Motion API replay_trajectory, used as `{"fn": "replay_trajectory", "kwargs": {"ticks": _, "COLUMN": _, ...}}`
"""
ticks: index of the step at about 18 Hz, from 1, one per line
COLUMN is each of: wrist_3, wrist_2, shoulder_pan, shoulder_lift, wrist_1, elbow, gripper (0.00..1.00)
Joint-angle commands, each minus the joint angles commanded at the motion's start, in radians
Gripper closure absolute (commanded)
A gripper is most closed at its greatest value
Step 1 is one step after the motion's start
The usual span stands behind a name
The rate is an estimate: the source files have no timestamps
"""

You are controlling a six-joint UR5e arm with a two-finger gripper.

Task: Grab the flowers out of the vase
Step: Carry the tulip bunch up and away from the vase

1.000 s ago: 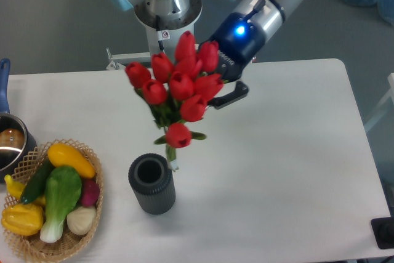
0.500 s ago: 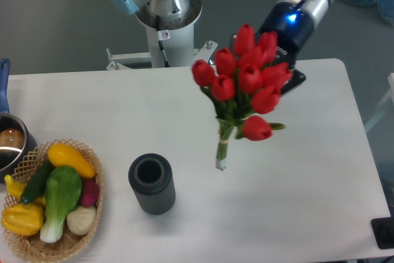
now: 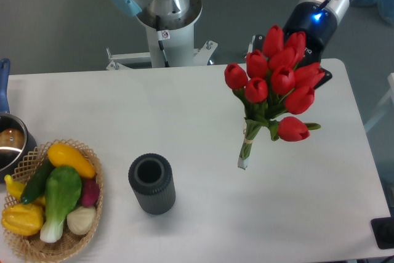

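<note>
Your gripper (image 3: pixel 294 66) mostly hidden behind the flowers (image 3: pixel 275 84), jaws not visible to you, pot (image 3: pixel 8 137) cut off by the left edge, wicker basket (image 3: pixel 80 238) clipped at the bottom edge, arm cropped at the top.

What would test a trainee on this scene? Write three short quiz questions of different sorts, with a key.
1. True or false: the bunch of red tulips with green stems stands inside the dark grey ribbed cylindrical vase.
2. Multiple choice: the woven wicker basket of toy vegetables sits at the table's (a) front left, (b) back right, (c) centre.
3. Short answer: what is inside the vase's round mouth?

Key:
1. False. The tulips hang in the air to the right of the vase, carried by the two-finger gripper, which the blooms largely hide.
2. (a).
3. Nothing visible; the mouth looks empty.
</note>
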Motion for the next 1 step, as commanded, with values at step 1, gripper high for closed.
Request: {"fn": "replay_trajectory", "kwargs": {"ticks": 1, "wrist_3": 0.0, "wrist_2": 0.0, "shoulder_pan": 0.0, "shoulder_lift": 0.0, "wrist_1": 0.0, "elbow": 0.0, "gripper": 0.59}}
